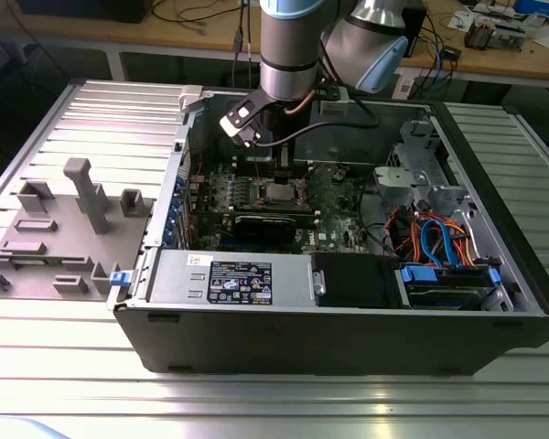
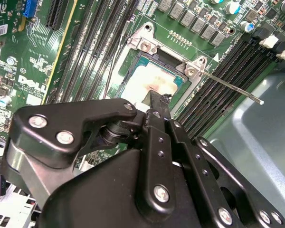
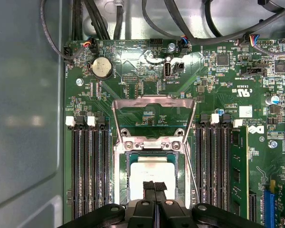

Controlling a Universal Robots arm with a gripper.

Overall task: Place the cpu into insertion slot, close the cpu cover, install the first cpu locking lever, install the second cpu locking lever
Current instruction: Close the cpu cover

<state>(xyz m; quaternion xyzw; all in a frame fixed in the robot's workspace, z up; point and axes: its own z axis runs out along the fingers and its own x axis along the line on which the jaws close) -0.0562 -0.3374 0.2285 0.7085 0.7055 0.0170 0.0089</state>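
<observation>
The cpu [image 3: 153, 170], a pale silver square, lies in the insertion slot [image 3: 122, 180] on the green motherboard [image 3: 218, 80]; it is also seen in the second wrist view [image 2: 149, 81] and the exterior view [image 1: 279, 192]. The cpu cover [image 3: 154, 100], a thin grey metal frame, stands open on its hinge beyond the slot. A thin locking lever [image 2: 228, 88] sticks out unlatched beside the slot. My gripper [image 3: 155, 186] hovers just over the cpu's near edge, shut, with nothing between its fingertips [image 2: 157, 100].
Long black memory slots [image 3: 88, 175] flank the socket on both sides. A coin battery [image 3: 102, 67] and black cables [image 3: 109, 19] lie beyond it. The grey case wall [image 3: 23, 118] rises close by. The drive bay with blue and orange cables [image 1: 430, 242] sits at the exterior view's right.
</observation>
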